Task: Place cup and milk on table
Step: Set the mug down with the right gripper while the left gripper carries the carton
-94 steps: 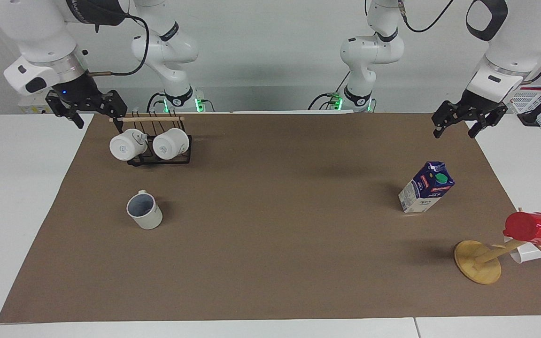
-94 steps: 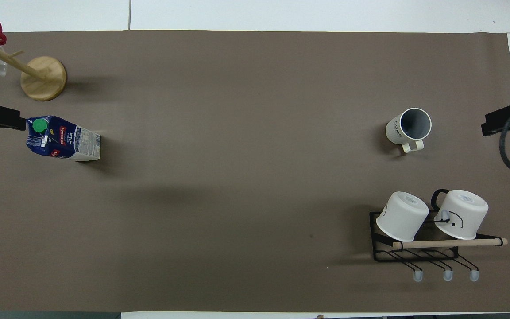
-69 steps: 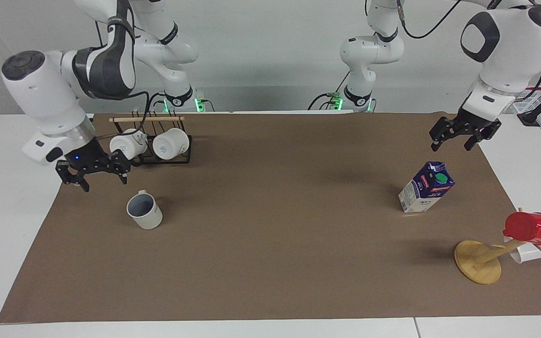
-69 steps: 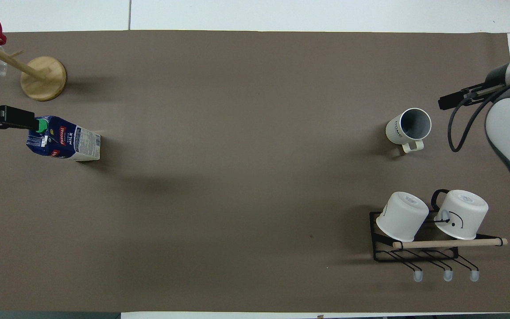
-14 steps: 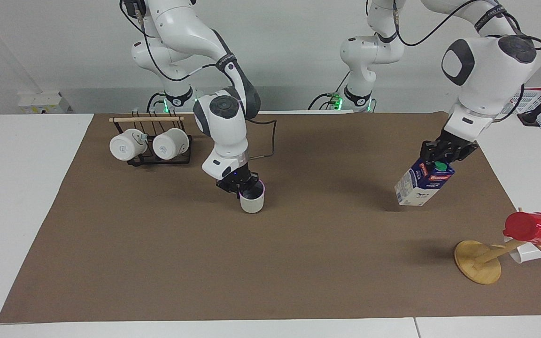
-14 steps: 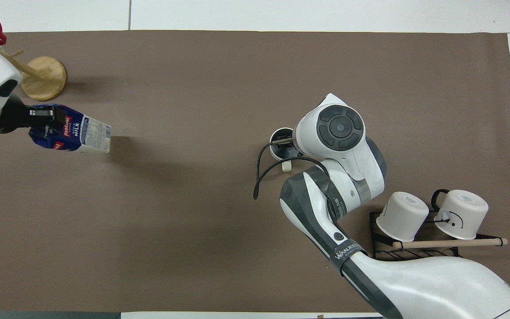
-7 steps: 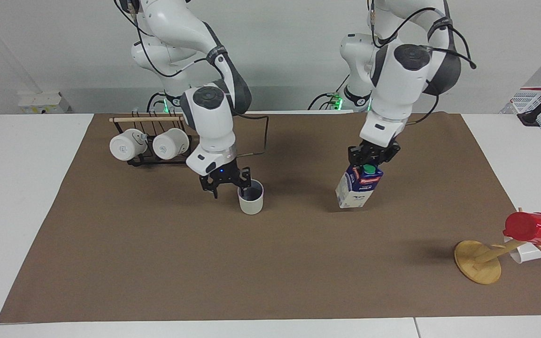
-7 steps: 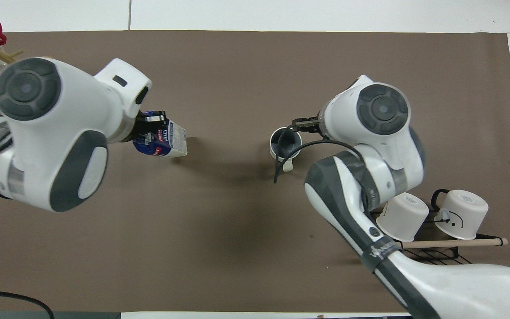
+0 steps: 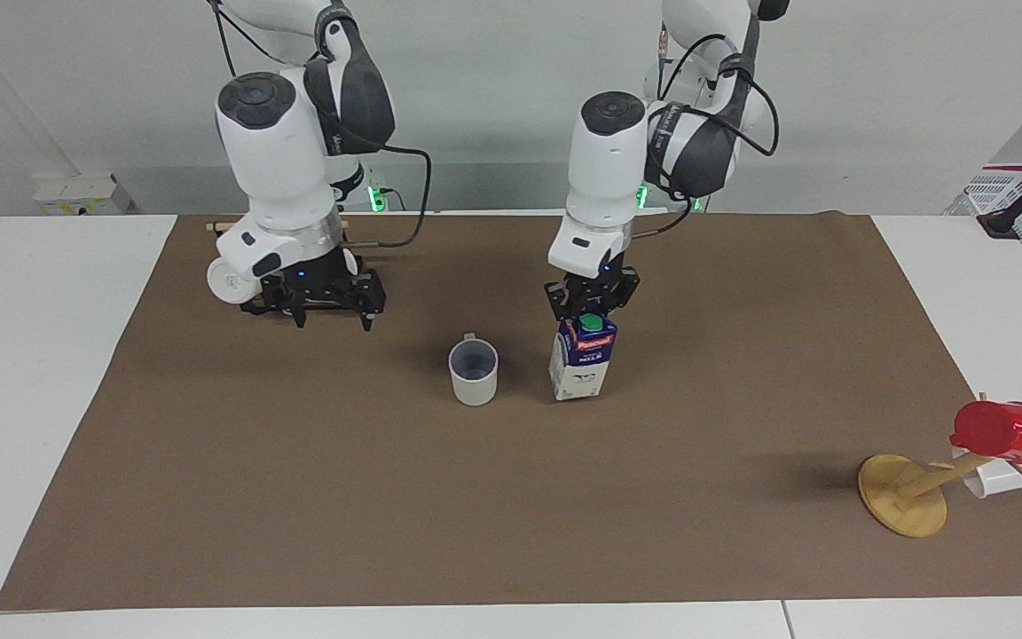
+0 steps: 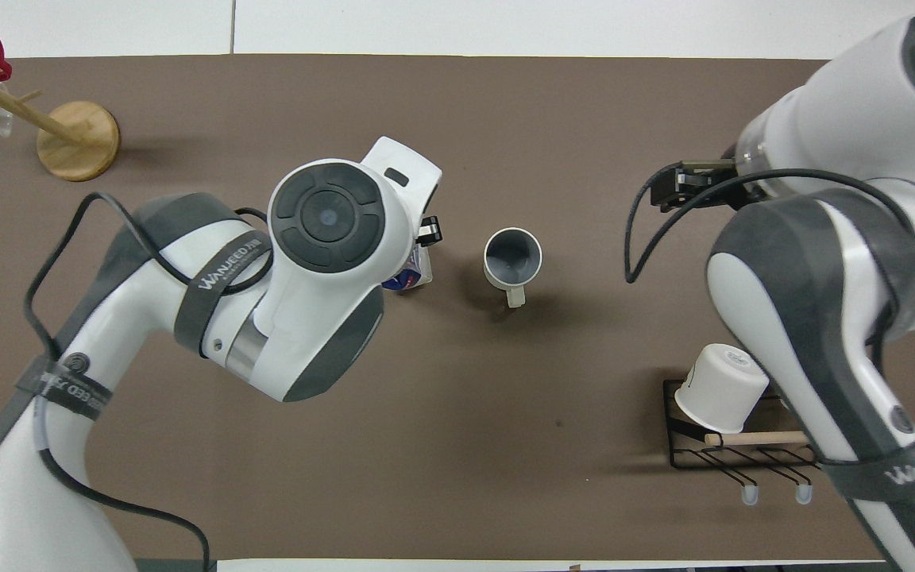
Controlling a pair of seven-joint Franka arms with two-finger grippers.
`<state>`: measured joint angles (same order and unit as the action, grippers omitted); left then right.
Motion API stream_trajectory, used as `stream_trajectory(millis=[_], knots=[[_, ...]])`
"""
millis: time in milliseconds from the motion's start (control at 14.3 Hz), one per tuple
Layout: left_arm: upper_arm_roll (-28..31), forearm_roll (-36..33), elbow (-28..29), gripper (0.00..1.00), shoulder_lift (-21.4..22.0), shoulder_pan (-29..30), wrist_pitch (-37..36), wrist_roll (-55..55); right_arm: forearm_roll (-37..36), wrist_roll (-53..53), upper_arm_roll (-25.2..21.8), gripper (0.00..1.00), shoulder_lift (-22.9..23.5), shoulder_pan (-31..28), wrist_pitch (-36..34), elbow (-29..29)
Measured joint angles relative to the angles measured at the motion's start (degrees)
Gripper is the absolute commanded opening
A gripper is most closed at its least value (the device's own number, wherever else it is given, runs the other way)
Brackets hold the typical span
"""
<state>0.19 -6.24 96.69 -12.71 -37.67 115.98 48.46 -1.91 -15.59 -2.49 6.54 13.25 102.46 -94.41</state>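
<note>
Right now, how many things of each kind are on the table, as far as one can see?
Cups and mugs: 5 (cup, two white mugs, red cup, white cup)
Milk: 1
Holders: 2 (black rack, wooden stand)
Total: 8 in view; the right arm hides part of the rack.

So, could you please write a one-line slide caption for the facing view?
Left pincer shut on the milk beside the cup mid-table; right pincer open over the mat.

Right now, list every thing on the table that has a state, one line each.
cup: upright on the mat, released, mouth up.
milk: upright beside the cup, top gripped.
left gripper: shut on the milk's top.
right gripper: open, empty, raised near the rack.
white mugs: tipped on the black rack.
red cup: hung on the wooden stand.
</note>
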Motion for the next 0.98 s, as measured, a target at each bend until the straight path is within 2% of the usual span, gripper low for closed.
stream_trajectory(millis=[210, 699, 978], knots=[[0.0, -0.7, -2.6, 0.0, -2.9, -2.0, 0.0, 1.9, 0.0, 3.1, -0.1, 1.0, -2.7, -3.9, -5.3, -0.6], [0.0, -0.8, -4.1, 0.0, -4.7, -3.0, 0.0, 2.0, 0.0, 10.5, -0.2, 1.0, -7.2, -12.1, -8.6, -2.7], [0.0, -0.9, -4.2, 0.0, -4.7, -4.4, 0.1, 2.0, 0.0, 10.5, 0.1, 1.0, -8.2, -12.1, -15.1, 3.8]])
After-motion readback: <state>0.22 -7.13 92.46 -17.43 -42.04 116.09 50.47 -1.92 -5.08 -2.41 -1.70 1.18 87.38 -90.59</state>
